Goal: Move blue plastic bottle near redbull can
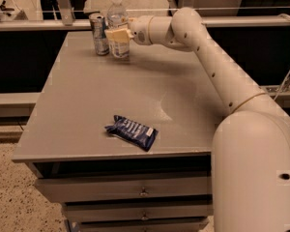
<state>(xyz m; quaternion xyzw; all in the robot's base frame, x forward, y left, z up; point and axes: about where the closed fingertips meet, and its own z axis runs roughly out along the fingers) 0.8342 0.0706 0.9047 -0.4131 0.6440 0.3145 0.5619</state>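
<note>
Gripper (118, 35) at far edge of table. Fingers opening around blue plastic bottle (117, 12), which stands upright just beside redbull can (99, 33). Dark-blue snack wrapper (132, 132) lies flat near front edge.

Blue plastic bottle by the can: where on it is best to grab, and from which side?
Grip the blue plastic bottle around its straight middle band, coming in level from the side away from the redbull can. It stands upright and is round and even there, while the can stands close on the other side. The end effector is at that band.
</note>
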